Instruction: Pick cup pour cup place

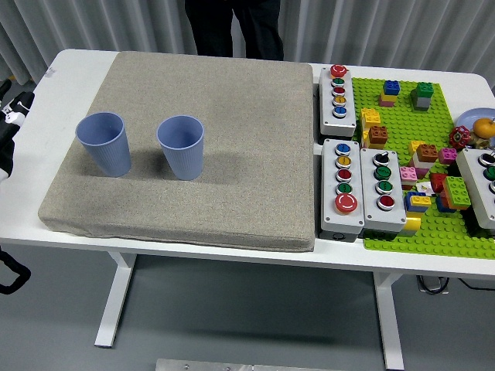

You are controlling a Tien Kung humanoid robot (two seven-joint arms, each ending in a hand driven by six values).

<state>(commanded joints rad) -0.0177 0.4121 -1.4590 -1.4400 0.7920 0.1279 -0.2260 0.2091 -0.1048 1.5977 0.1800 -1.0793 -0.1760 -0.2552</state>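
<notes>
Two light blue ribbed cups stand upright on a grey fabric mat (232, 139). The left cup (104, 144) is near the mat's left edge, and the right cup (182, 147) is about a cup's width to its right. Both open upward, and I cannot see anything inside them. Part of my black left arm (9, 131) shows at the picture's left edge, beside the table and apart from the cups. Another black part (11, 274) shows lower down, below the table edge. My right arm is out of view.
Right of the mat are several grey button boxes (342, 185) and a green baseplate (433, 224) with loose toy bricks. A plate of fruit (476, 130) is at the far right. A person in dark trousers (232, 27) stands at the far side.
</notes>
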